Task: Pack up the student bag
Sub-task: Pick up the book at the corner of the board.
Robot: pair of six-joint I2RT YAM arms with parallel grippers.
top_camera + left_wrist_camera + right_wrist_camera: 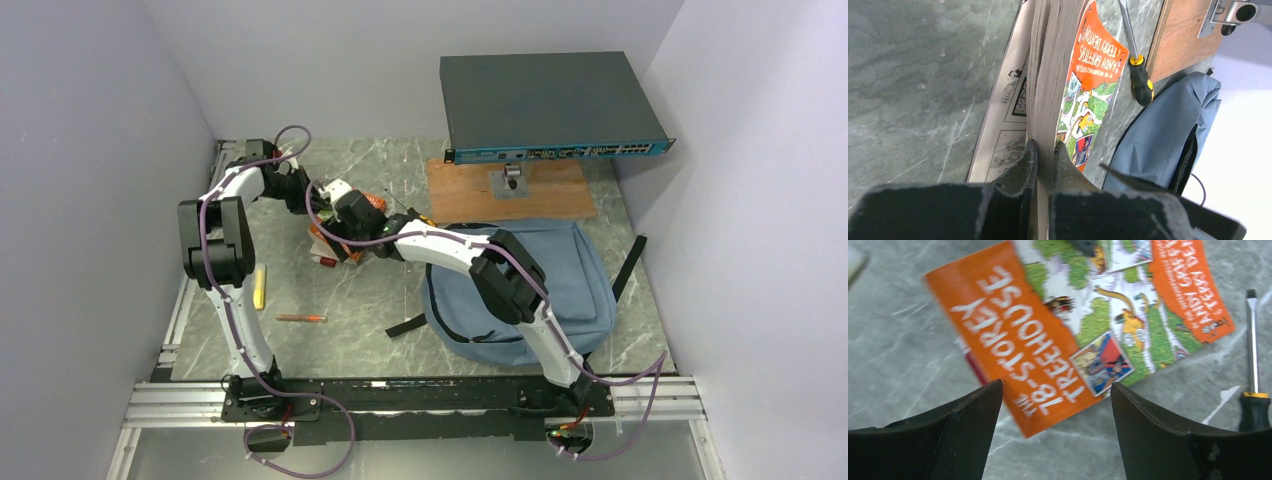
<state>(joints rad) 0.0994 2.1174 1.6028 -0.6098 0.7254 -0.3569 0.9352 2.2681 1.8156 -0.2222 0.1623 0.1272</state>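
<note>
Desk [360, 320]: grey-green marbled stone, both arm bases bolted along its near edge.

Yellow marker-shaped stick [260, 287] and thin orange pen [300, 318]: lying loose on the near left of the desk, beside the left arm's upright link.

Blue-grey fabric backpack [560, 270]: lies flat on the right half of the desk with black straps trailing from its left and right sides. The right arm crosses above it.

Right arm: leans from its base up and leftward over the backpack. The right tool [1055, 385] hangs above the book, fingers spread wide and grasping nothing.

Orange paperback book [1048, 330]: centre-left of the desk, left of the backpack, illustrated cover turned towards the right wrist camera.

Left arm: rises along the left side, folds at the elbow, reaches to the far left corner, then turns its wrist rightward. The left tool [1044, 150] is clenched on the orange paperback book, one finger on each side of the page block.

Black-and-yellow-handled screwdriver [1140, 80]: on the desk just right of the book.

Brown wooden board [510, 188]: far centre.

Dark grey flat metal box [550, 105]: raised above the board.
</note>
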